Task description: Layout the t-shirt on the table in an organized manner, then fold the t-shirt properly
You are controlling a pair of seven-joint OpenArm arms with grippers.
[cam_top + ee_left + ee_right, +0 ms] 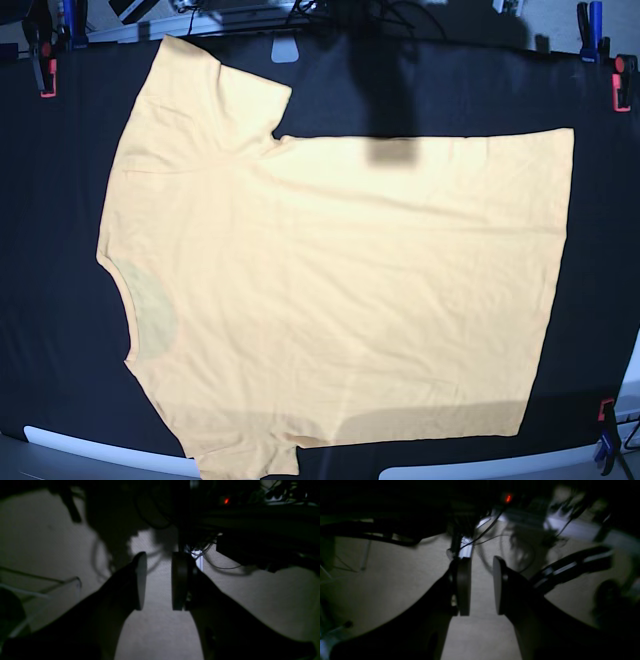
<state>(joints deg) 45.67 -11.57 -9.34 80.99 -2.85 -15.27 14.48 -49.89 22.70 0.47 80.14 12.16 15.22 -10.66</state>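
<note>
Currently I see the t-shirt (pixel 340 290) spread flat on the counter (pixel 600 250), collar at the left, hem at the right: layout looks done, folding not begun. Right hand (pixel 482 586) and left hand (pixel 159 581) hang beyond the counter edge, each partly parted, holding nothing.

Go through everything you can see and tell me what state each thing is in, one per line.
t-shirt: spread flat, unfolded, neck toward the base view's left.
table: black cloth, shirt lying on it.
left gripper: fingers apart, holding nothing.
right gripper: fingers apart, holding nothing.
clamps: fixed at the table's edges.
</note>
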